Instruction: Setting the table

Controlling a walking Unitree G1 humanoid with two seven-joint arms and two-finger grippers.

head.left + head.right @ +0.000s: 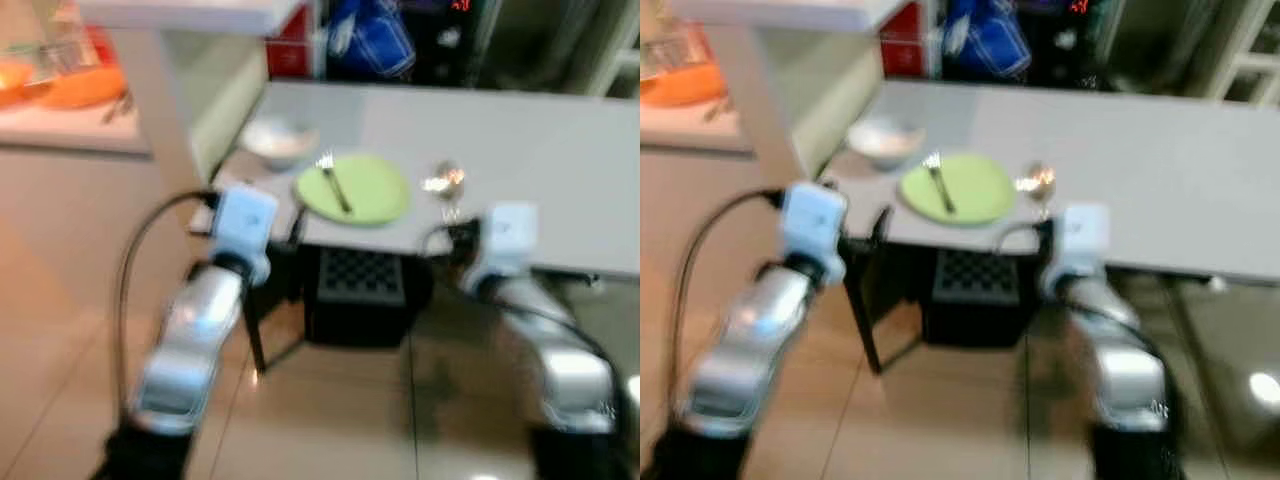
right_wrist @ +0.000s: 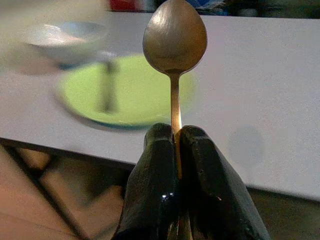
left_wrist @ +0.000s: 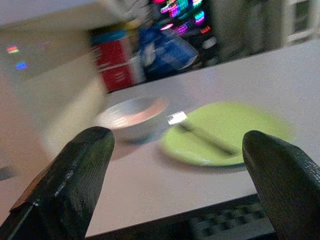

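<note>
while the head views are blurred, they show a green plate [image 1: 355,188] near the front edge of a grey table [image 1: 540,150], a fork [image 1: 333,183] lying on it and a white bowl [image 1: 278,141] just beside it. left wrist view: the left gripper [image 3: 175,185] has its 2 fingers spread wide short of the plate. right wrist view: the right gripper [image 2: 177,142] pinches a spoon [image 2: 174,42] by its handle, bowl end raised beside the plate.

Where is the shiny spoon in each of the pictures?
Left eye view: the spoon sits up from the right gripper, right of the green plate.
Right eye view: just right of the plate, at the table's near edge.
Left wrist view: not in it.
Right wrist view: upright in the middle, pinched between the fingers.
Shared landmark: the green plate.
</note>
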